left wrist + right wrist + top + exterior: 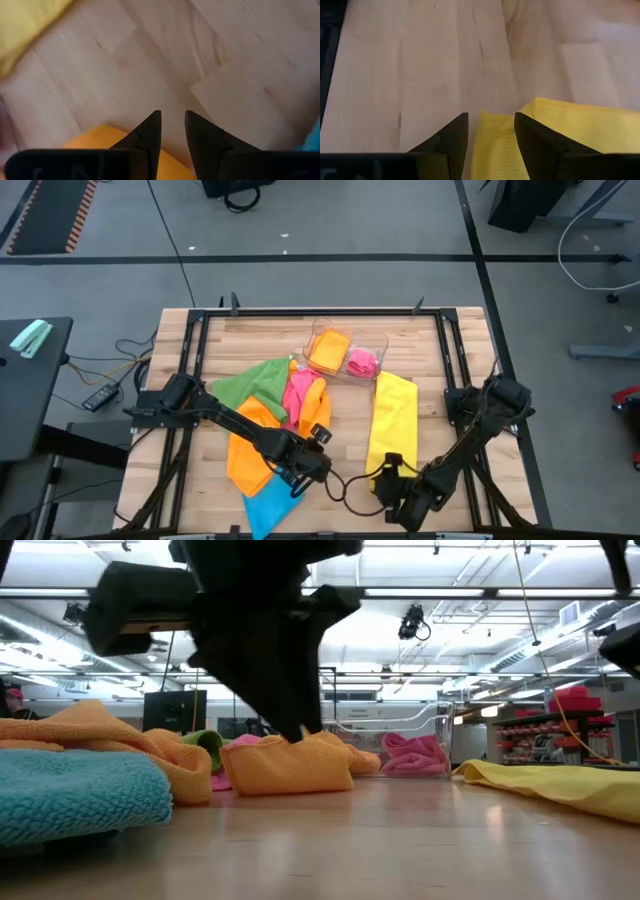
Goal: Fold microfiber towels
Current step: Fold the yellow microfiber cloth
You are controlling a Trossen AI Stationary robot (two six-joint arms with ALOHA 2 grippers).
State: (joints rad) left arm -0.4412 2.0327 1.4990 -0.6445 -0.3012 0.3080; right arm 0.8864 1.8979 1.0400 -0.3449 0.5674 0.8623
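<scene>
Your left hand (300,477) sits low near the front middle of the pale wooden plank tabletop (260,340), at the front edge of the orange microfiber towel (250,445). In the left wrist view its fingers (150,132) stand narrow with bare wood showing in the gap; orange cloth lies just behind and under them, and you cannot tell whether any of it is pinched.

Your right hand (392,492) is at the front of the tabletop, at the near end of the long yellow microfiber towel (393,415). In the right wrist view its fingers (452,137) stand partly apart with a yellow corner lying in the gap; whether they are actually pinching it, you cannot tell.

The blue microfiber towel (270,502) lies at the front edge, touching the orange one. The green microfiber towel (248,383) and a crumpled pink microfiber towel (300,392) sit behind the orange, all overlapping in one pile left of centre. The yellow towel stretches front to back, right of centre, apart from the pile.

The clear plastic tray (375,340) stands toward the back, holding another orange cloth (328,350) and another pink cloth (361,362). The low view shows the orange towel bunched under a dark arm, with the tray behind it.
</scene>
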